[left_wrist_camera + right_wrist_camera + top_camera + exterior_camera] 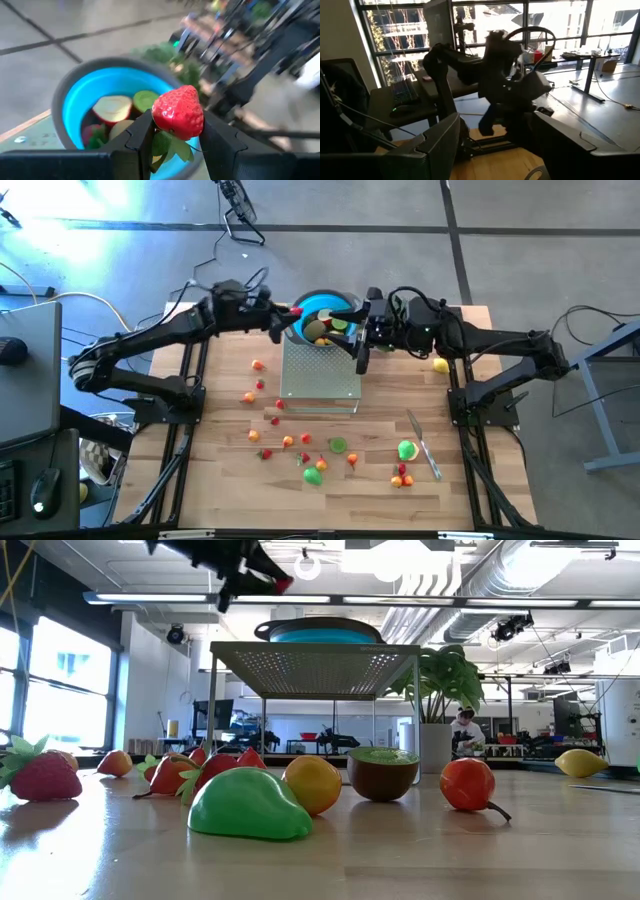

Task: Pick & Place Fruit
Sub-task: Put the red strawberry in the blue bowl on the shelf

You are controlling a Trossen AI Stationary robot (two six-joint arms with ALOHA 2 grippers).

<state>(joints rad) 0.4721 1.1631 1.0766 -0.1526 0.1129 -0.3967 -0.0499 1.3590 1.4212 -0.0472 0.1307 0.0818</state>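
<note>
L gripper [172, 131] grips a strawberry [179, 112] over the blue bowl [312, 308] on the mesh stand [320, 370], not yet dropped. R gripper [362, 352] by the bowl, spread wide, empty. Bowl has approx 7 fruit; approx 15 more on the bench [220, 470], plus 1 knife [424, 444]. Under halfway, I'd judge.

No text, label, brand, number or sign can be read anywhere in these views, neither on the table nor in the room behind it.
</note>
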